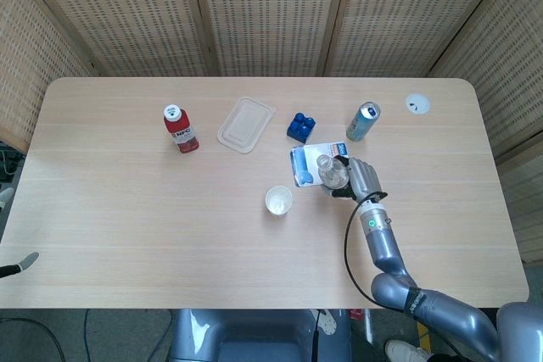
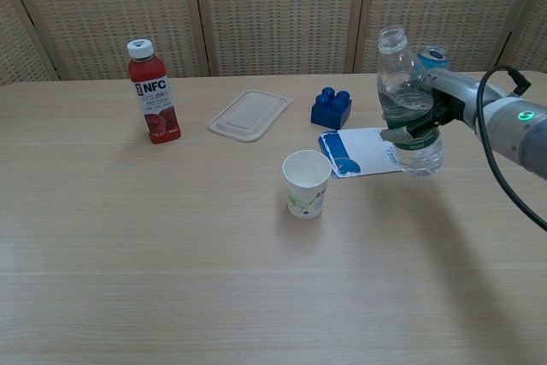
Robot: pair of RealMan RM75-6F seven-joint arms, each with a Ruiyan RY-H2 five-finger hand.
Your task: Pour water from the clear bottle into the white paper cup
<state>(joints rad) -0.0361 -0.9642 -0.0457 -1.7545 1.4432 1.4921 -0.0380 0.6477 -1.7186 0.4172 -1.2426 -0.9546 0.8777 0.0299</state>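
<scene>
Right robot hand (image 2: pixel 430 110) wrapped around clear bottle (image 2: pixel 407 105), upright, uncapped, above tabletop (image 2: pixel 171 237). White paper cup (image 2: pixel 306 183) at bottle's 8 o'clock, apart.

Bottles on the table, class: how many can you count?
2: the red NFC juice bottle stands at the left; the clear bottle, uncapped, is held upright in the right hand.

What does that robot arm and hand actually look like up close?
The right arm is a smooth, rounded silvery-grey tube with a small glowing green light near the wrist. A thin black cable loops loosely alongside it. The right hand is grey with dark fingers. The left arm isn't visible.
</scene>
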